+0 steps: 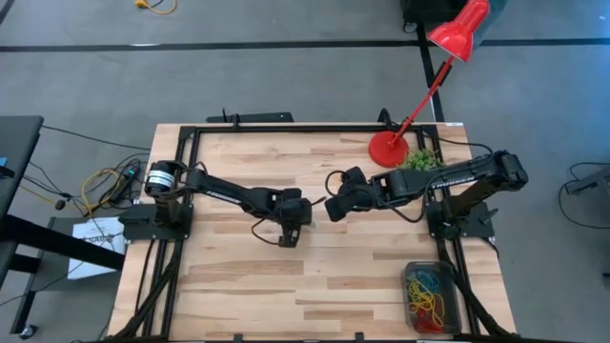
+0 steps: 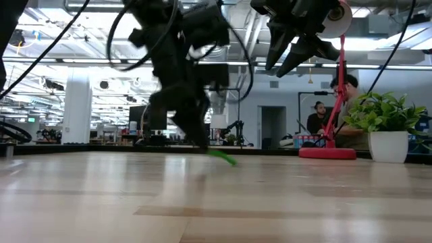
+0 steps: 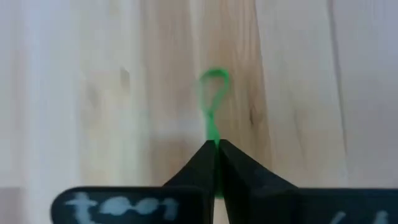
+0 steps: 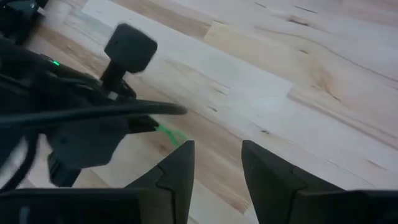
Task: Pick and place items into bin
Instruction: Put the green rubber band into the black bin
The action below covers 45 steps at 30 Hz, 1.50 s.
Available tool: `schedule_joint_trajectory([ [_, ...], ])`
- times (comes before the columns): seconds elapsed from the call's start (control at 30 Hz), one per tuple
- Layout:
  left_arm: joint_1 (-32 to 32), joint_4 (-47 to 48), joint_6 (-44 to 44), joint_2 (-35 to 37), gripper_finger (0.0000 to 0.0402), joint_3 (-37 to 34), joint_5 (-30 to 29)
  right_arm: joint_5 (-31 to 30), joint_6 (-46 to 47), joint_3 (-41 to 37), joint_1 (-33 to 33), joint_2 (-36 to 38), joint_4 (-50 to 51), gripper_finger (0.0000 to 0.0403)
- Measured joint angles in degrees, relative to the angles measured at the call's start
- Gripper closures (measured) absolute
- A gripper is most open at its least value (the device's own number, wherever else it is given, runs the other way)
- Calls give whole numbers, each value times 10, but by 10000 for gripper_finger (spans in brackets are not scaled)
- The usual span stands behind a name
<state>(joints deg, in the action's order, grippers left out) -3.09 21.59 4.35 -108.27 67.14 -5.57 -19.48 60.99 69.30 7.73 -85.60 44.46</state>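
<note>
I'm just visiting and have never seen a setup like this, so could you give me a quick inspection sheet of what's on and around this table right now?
Surface: pale wooden table inside a black frame.
Job's things: green rubber band pinched at one end, its loop lying on the wood; bin at the table's right front corner, holding red, yellow, blue and green bands.
Clutter: red desk lamp and potted plant at the back right.
Grippers: left gripper shut on the green rubber band at mid-table; right gripper open, hovering close beside it.
Cables: black and yellow cables left of the table.
Surroundings: grey floor; people sit behind the lamp in the low view.
</note>
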Motion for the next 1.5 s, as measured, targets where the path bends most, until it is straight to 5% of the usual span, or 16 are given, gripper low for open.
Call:
schedule_joint_trajectory([
  [0.33,0,114,76,24,401,94,-128,30,20,1,13,6,-9,277],
  [0.7,26,150,39,174,401,101,-143,16,26,0,24,36,-28,277],
  [1.07,90,54,-6,297,401,96,48,-19,-237,2,12,43,-322,277],
  [1.5,83,46,-14,294,401,95,85,-16,-255,-2,-30,-2,-353,277],
])
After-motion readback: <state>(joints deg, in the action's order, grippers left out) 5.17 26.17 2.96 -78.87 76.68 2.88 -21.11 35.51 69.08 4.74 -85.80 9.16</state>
